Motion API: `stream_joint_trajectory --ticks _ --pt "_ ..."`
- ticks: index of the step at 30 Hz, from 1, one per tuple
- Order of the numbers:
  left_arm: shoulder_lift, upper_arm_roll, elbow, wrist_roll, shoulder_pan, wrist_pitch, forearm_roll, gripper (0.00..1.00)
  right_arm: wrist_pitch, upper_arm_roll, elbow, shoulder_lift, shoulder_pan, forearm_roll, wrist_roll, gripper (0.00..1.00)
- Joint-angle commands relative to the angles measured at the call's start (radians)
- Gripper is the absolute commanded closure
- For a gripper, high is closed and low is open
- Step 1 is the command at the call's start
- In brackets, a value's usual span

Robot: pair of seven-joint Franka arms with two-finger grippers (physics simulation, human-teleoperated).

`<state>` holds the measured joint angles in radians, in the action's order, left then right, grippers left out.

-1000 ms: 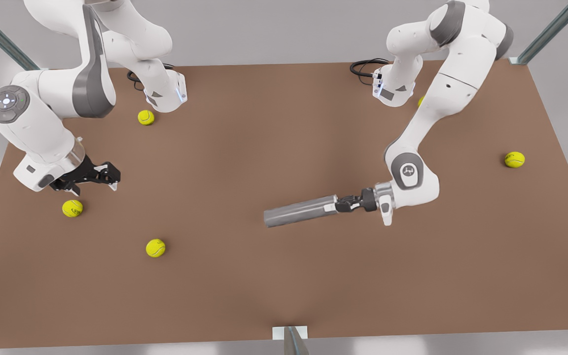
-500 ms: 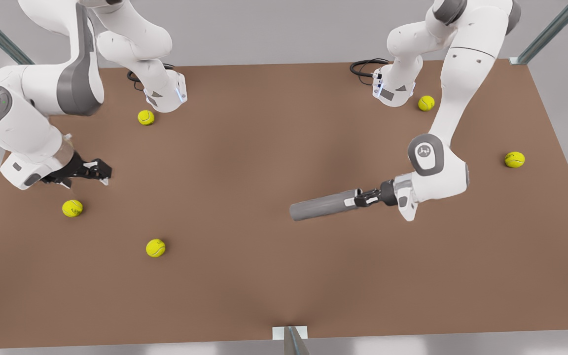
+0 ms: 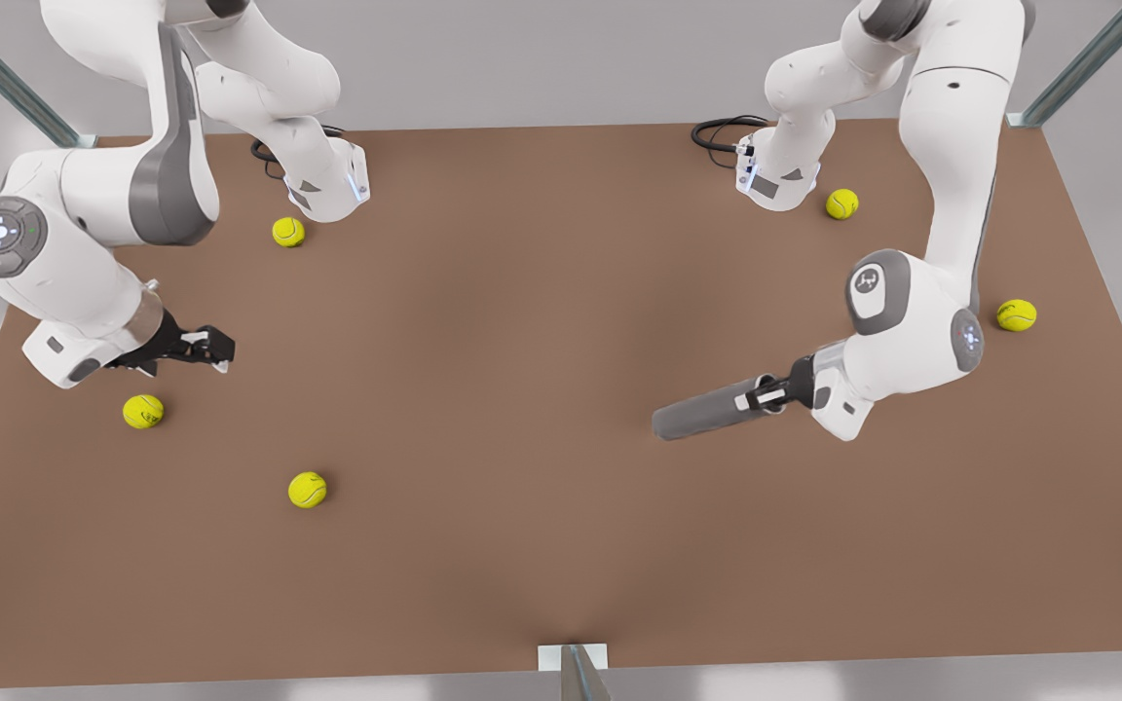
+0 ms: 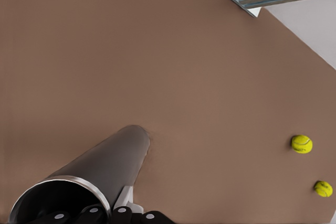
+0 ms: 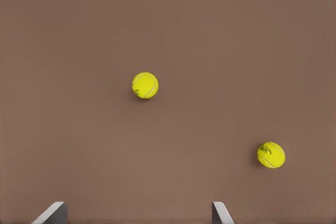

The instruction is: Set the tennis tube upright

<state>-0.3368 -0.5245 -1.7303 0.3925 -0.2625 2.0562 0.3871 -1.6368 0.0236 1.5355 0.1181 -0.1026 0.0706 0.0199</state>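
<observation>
Front view: my left gripper [image 3: 766, 395] is on the front view's right side, and it pinches the tennis tube [image 3: 707, 415] at its rim end. The tube is not upright. Its long side runs away from my left gripper toward the front view's left, with the far end dipping a little lower in the picture. In the left wrist view the tube [image 4: 100, 174] stretches out from my fingers [image 4: 123, 198], its silvery open rim closest to my wrist, and the far end points down at the brown table [image 3: 522, 341].

My right gripper [image 3: 212, 344] is far off on the front view's left, held above the table with its fingers spread apart and nothing between them. In the right wrist view both fingertips [image 5: 52, 212] stand wide apart.

I count one tube and five yellow tennis balls. One ball [image 3: 143, 411] is near my right gripper, one [image 3: 307, 489] a bit farther out, one [image 3: 288, 232] by that arm's base. Two balls are on my left arm's side: one [image 3: 841, 203] by its base and one [image 3: 1016, 314] just beside its elbow.
</observation>
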Motion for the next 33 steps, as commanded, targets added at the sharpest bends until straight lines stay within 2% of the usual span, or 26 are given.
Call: stream_joint_trajectory --ticks 1,19,33 --pt "0.002 0.001 0.0 -0.001 -0.001 -0.005 -0.094 0.79 0.0 0.001 0.0 0.0 0.0 0.0 0.0 0.0" --pt "0.021 0.0 0.002 0.0 -0.043 -0.08 -0.553 0.79 0.0 0.001 0.002 0.002 0.006 0.0 -0.008 0.0" --pt "-0.011 0.003 0.0 0.006 -0.047 -0.08 -0.56 0.79 0.002 0.002 0.005 0.005 0.017 0.0 -0.008 0.0"
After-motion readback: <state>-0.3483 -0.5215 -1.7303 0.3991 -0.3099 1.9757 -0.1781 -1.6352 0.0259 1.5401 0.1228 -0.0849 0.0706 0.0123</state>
